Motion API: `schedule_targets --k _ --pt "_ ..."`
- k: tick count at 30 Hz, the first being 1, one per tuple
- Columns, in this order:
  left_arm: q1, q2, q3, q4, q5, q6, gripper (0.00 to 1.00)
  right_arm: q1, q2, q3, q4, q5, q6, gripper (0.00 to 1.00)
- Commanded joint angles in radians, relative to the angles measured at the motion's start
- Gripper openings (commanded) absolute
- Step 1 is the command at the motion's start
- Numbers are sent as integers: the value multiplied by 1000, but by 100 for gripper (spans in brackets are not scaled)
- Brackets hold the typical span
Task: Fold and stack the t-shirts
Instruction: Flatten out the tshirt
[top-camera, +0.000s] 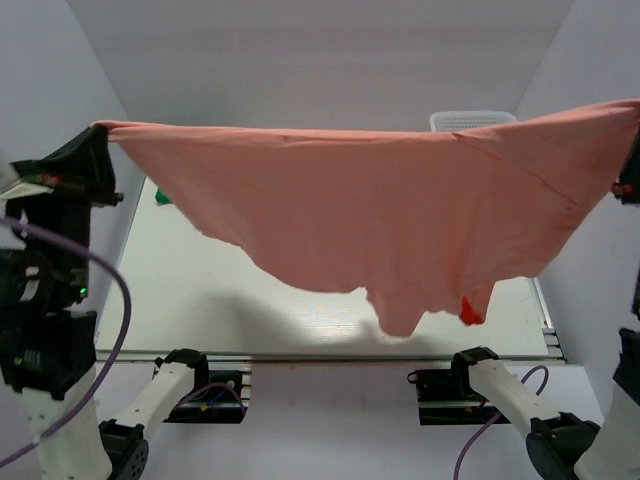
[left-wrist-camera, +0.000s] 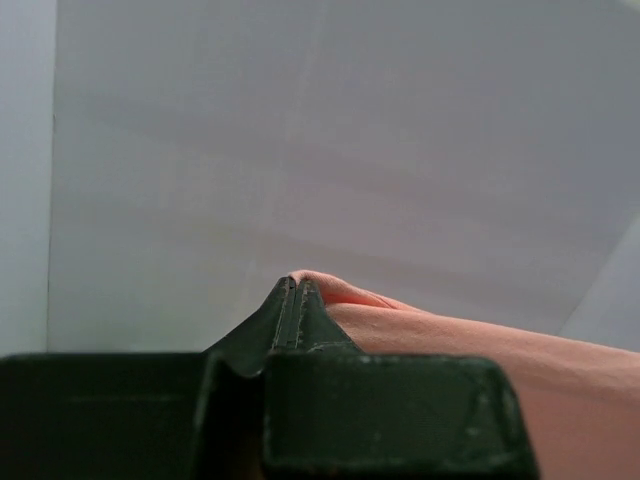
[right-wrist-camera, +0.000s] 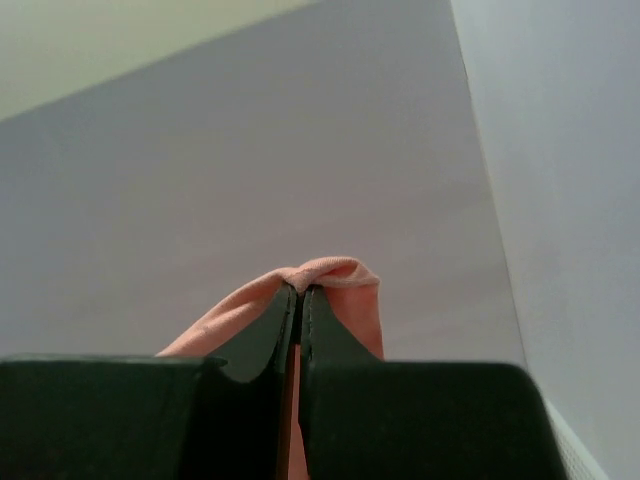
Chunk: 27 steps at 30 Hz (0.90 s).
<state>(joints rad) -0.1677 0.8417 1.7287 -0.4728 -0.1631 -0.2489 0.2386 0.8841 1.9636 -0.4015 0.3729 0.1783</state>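
The salmon-pink t-shirt (top-camera: 380, 205) hangs stretched wide in the air above the table. My left gripper (top-camera: 98, 130) is shut on its left corner, high at the far left. My right gripper (top-camera: 632, 150) is shut on its right corner at the right edge of the view. In the left wrist view the left gripper (left-wrist-camera: 294, 282) pinches pink cloth (left-wrist-camera: 480, 345). In the right wrist view the right gripper (right-wrist-camera: 299, 290) pinches a pink fold (right-wrist-camera: 335, 272). A bit of the bright green t-shirt (top-camera: 161, 198) shows on the table at the far left, mostly hidden behind the pink one.
A white mesh basket (top-camera: 470, 121) stands at the back right, mostly hidden behind the shirt. The table (top-camera: 200, 300) lies below the hanging cloth, with white walls on three sides. A small red patch (top-camera: 470, 311) shows on the shirt's lower hem.
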Motion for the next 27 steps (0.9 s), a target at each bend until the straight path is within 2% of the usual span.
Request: schedule_targets --k 1,7,11,13,17,20,21,22,24,27 --pt "13 -30 78 -78 -61 33 0 -2 -57 79 56 -61 -53 0" --pt "13 -73 181 -139 -6 33 0 -2 -100 109 53 -94 -66 0" --pt "13 -73 146 -148 39 20 0 -2 -102 32 76 -112 -100 0" --pt "13 -61 94 -139 48 11 0 -2 -88 -35 115 -91 -109 0" --pt "13 -24 -47 -81 -30 -9 0 1 -25 -213 196 -68 -114 0" --pt "0 13 -226 -29 -114 -32 0 -1 63 -345 311 -65 -88 0" --pt "0 49 -262 -14 -140 -47 0 -2 82 -449 323 -66 -79 0" --pt "0 75 -294 0 -141 -67 0 -1 101 -483 343 -62 -71 0" --pt "16 137 -378 37 -141 -85 0 -5 174 -621 456 -71 -54 0" --pt "16 304 -472 95 -180 -119 0 -4 309 -707 576 -120 -49 0"
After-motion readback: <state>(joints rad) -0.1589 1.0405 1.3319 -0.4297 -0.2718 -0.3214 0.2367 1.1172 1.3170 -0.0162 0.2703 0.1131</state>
